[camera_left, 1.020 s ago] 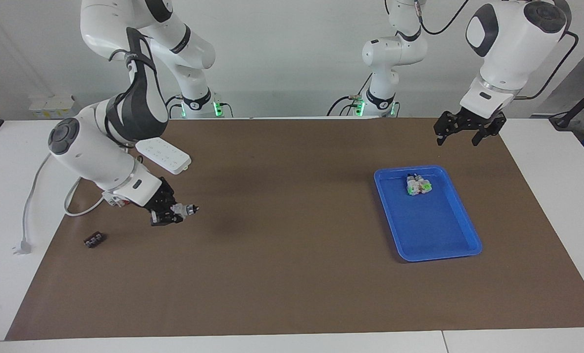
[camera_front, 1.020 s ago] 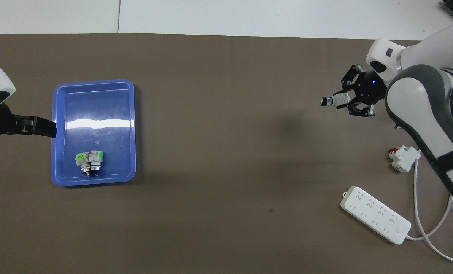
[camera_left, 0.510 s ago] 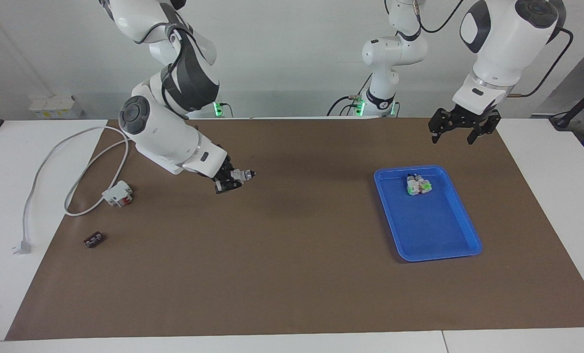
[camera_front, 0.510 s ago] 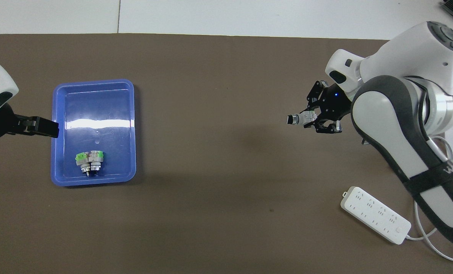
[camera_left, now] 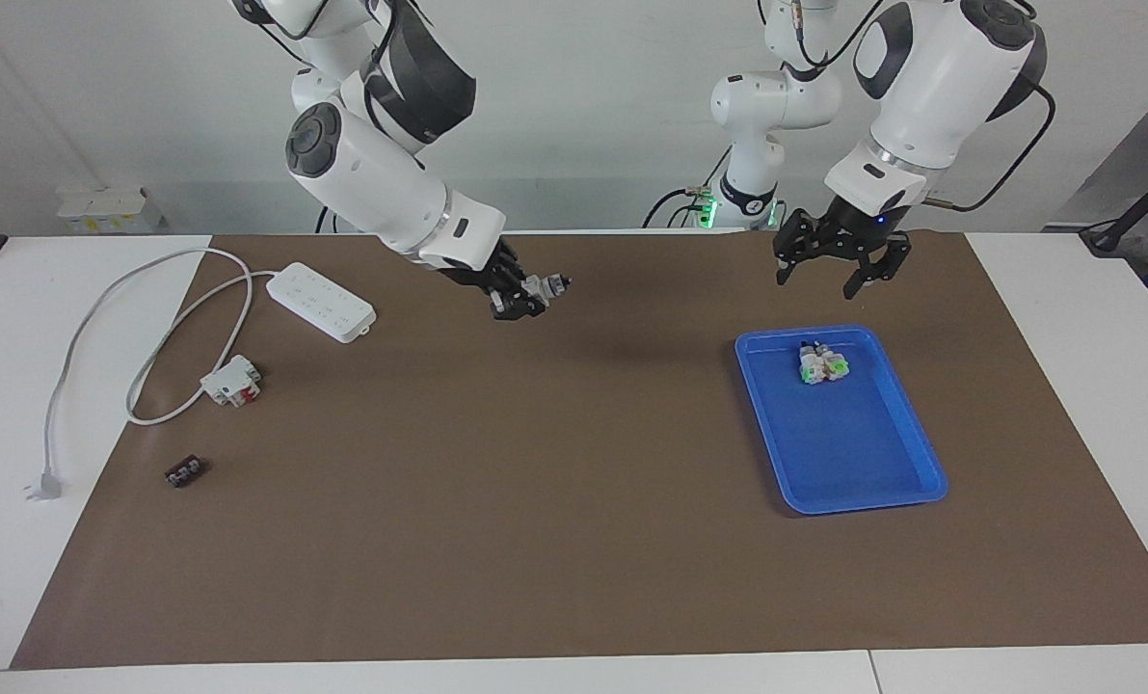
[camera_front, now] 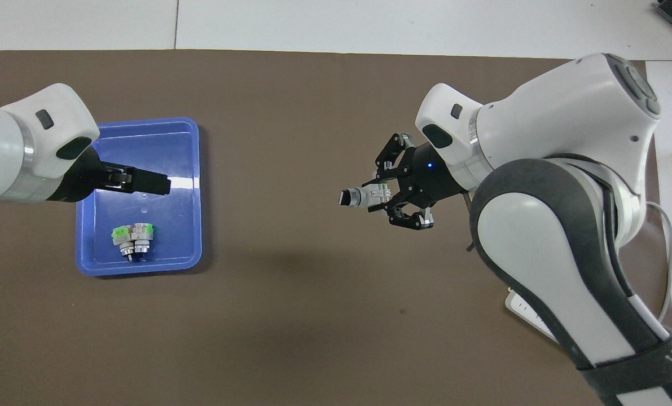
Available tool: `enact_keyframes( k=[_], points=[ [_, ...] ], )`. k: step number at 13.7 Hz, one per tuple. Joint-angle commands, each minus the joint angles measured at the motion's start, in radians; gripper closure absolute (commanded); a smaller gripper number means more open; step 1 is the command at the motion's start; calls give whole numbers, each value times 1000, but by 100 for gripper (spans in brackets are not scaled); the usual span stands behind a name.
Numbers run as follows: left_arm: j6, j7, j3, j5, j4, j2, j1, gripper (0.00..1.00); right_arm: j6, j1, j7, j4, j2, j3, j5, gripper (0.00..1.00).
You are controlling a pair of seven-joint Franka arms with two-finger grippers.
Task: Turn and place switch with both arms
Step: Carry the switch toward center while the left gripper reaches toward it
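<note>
Power strip, white, on the brown mat toward the right arm's end of the bench, close to the robots; its grey cord loops out onto the white bench top and ends in a plug. Right hand, black, raised over the middle of the mat, fingers pressed together on the switch; the switch lies level in the grip, its white-grey body between the fingertips and its silver collar and black knob tip sticking out past them toward the left arm's end of the bench. Left hand, black, raised over the tray, fingers spread wide, holding nothing; well apart from the switch. White block with red parts, on the mat beside the cord loop, farther from the robots than the power strip. Blue tray, shallow, toward the left arm's end, holding a tight cluster of white-green switches at its end nearer the robots. Small dark part, on the mat, farther out than the white block.
</note>
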Motion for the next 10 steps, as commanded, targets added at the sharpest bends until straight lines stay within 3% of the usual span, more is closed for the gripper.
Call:
enact_keyframes(
  k=[1,4,6,10],
  points=[
    [121,9,10,-105,-98,-55,-53,3,139,39,2,-111,-68,-1,98,100],
    [152,112,10,-234,-109,-58,-82,10,216,82,11,-142,-79,-7,164,100],
    [152,222,10,-328,-110,-61,-82,20,216,89,34,-142,-82,-7,189,100],
    [157,319,10,-376,-110,-61,-137,42,218,146,49,-142,-85,-53,231,100]
  ],
)
